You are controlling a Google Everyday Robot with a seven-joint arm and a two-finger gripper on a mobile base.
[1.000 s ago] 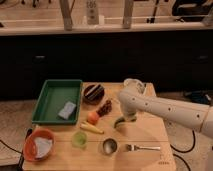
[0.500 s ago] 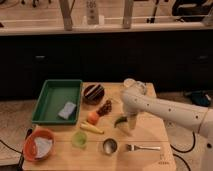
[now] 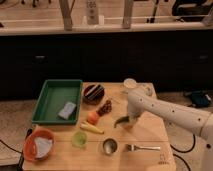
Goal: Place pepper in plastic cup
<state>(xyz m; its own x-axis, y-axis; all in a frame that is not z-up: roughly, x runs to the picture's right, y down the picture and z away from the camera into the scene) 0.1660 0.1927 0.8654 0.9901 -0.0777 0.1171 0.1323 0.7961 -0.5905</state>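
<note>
The green pepper (image 3: 120,121) lies on the wooden table near its middle right. My gripper is closing on it, and the white arm (image 3: 165,112) reaches in from the right. The light-green plastic cup (image 3: 79,138) stands at the front left of the table, well left of the gripper. The steel cup (image 3: 109,146) stands between them, nearer the front edge.
A green tray (image 3: 50,102) with a blue sponge (image 3: 66,110) is at the left. An orange bowl (image 3: 39,145), a dark bowl (image 3: 93,93), an orange fruit (image 3: 92,117), a yellow vegetable (image 3: 92,128), a fork (image 3: 143,147) and a whitish cup (image 3: 130,83) stand around.
The gripper has come down slightly, closing on the pepper, and shifted a little to the left. The other things have not moved.
</note>
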